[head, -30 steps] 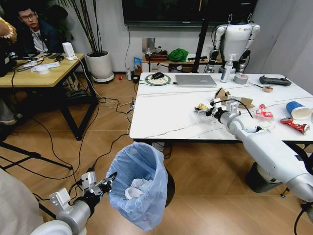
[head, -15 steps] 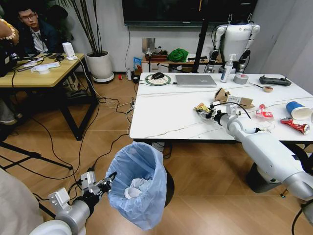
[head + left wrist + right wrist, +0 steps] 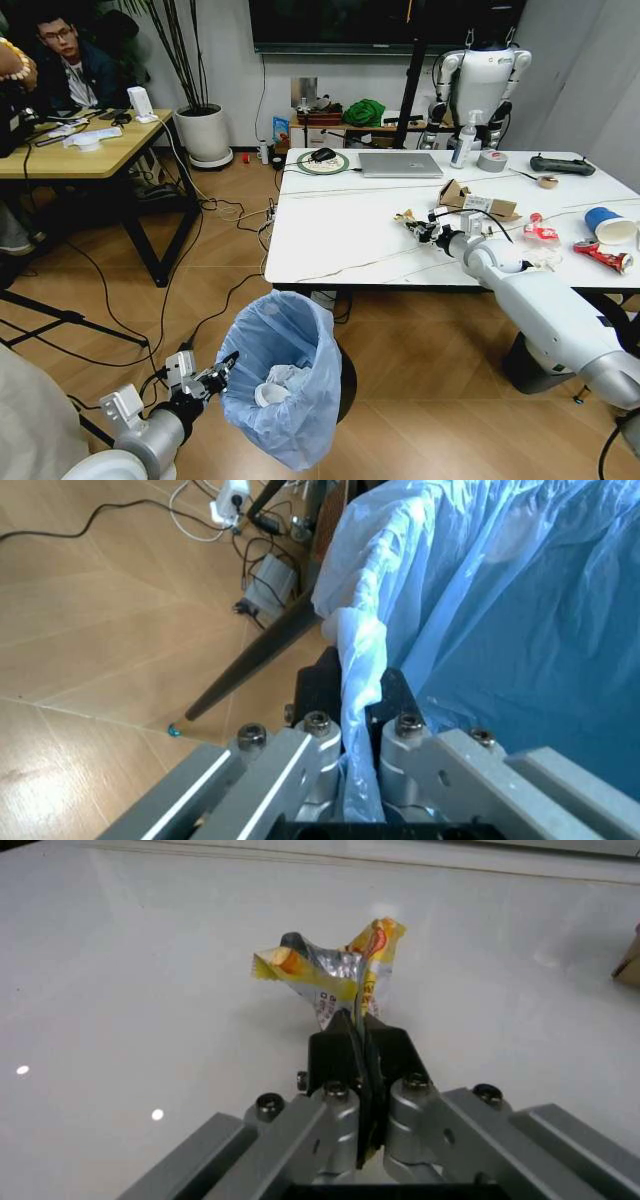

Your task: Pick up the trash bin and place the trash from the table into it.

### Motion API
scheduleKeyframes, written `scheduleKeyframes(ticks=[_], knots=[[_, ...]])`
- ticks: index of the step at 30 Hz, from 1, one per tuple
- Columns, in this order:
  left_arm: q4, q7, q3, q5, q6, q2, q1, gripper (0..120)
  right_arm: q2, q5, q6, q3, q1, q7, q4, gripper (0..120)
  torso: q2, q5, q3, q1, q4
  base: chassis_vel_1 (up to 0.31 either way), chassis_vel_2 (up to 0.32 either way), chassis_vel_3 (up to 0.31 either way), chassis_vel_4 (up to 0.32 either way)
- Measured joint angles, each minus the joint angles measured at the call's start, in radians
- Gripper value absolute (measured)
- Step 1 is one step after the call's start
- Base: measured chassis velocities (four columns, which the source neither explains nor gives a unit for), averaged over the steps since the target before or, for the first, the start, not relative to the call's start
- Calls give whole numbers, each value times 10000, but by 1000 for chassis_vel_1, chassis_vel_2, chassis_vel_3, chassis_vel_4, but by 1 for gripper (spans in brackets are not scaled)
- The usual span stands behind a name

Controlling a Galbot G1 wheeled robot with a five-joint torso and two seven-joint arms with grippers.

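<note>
Down low near me, my left gripper (image 3: 350, 697) is pinched on the rim of the trash bin (image 3: 285, 385), tissues already inside. Further out, my right gripper (image 3: 357, 1042) is clamped on a yellow snack wrapper (image 3: 330, 975) above the table (image 3: 330, 235), toward its front edge.

one bin (image 3: 285, 375) | one white table (image 3: 330, 240) | one laptop (image 3: 400, 164) | one tape roll (image 3: 492, 160) | one blue cup (image 3: 608, 225) | one torn cardboard box (image 3: 470, 199) | one yellow wrapper (image 3: 335, 975) | two grippers (image 3: 222, 371) (image 3: 420, 231)
</note>
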Motion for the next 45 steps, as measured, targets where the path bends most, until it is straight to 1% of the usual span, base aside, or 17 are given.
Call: scheduleKeyframes(ticks=[5,8,13,14,15,18,20,21,23,27,28,30,33,34,35,39,45], knots=[[0,1,53,9,0,-7,-2,0,-91,51,0,28,-97,-96,160,0,0,0,1,0,0,0,0,0,0],[-11,2,155,10,1,26,-43,0,-249,338,28,250,-320,-231,730,0,0,2,1,0,2,0,0,0,0],[71,1,410,-10,2,88,-279,0,-867,1133,176,565,-820,-580,2674,0,0,-3,0,0,1,0,0,0,0],[112,1,470,-16,3,118,-340,0,-1155,1378,240,634,-996,-749,3448,0,0,-1,0,0,-1,0,0,0,0],[112,1,470,-16,3,118,-340,0,-1155,1378,240,634,-996,-749,3448,0,0,-1,0,0,-1,0,0,0,0],[165,2,565,-26,2,232,-433,0,-1797,1729,312,627,-1295,-1069,5301,0,0,-1,1,0,-3,0,0,0,0],[171,9,592,-54,3,291,-477,0,-2030,1905,314,493,-1336,-1162,6349,0,1,-3,-1,-1,-3,0,0,0,0],[171,9,592,-54,3,291,-477,0,-2030,1905,314,493,-1336,-1162,6349,0,1,-3,-1,-1,-3,0,0,0,0],[174,12,615,-70,2,348,-492,0,-2188,2103,314,242,-1297,-1199,7151,0,1,-2,0,-1,0,0,0,0,0],[210,37,735,-98,3,477,-553,0,-2480,2325,426,-822,-935,-1372,8459,0,1,-4,0,0,0,0,0,0,0],[210,37,735,-98,3,477,-553,0,-2480,2325,426,-822,-935,-1372,8459,0,1,-4,0,0,0,0,0,0,0],[241,55,819,-107,2,534,-620,0,-2517,2288,524,-1505,-668,-1496,8772,0,1,0,0,-1,0,0,0,0,0],[331,88,918,-120,3,586,-749,0,-2279,1993,673,-2975,84,-1754,8912,0,0,-1,1,0,-3,0,0,0,0],[355,97,923,-133,3,586,-785,0,-2082,1919,726,-3497,411,-1852,8842,0,0,-1,1,0,2,0,0,0,0],[355,97,923,-133,3,586,-785,0,-2082,1919,726,-3497,411,-1852,8842,0,0,-1,1,0,2,0,0,0,0],[487,98,1000,-321,3,738,-1114,0,-1670,1732,789,-4381,1015,-2214,8539,0,0,-2,1,0,4,0,0,0,0],[608,78,1108,-518,3,879,-1455,0,-1769,1495,789,-4483,1038,-2462,8418,0,0,-2,1,0,-1,0,0,0,0]])
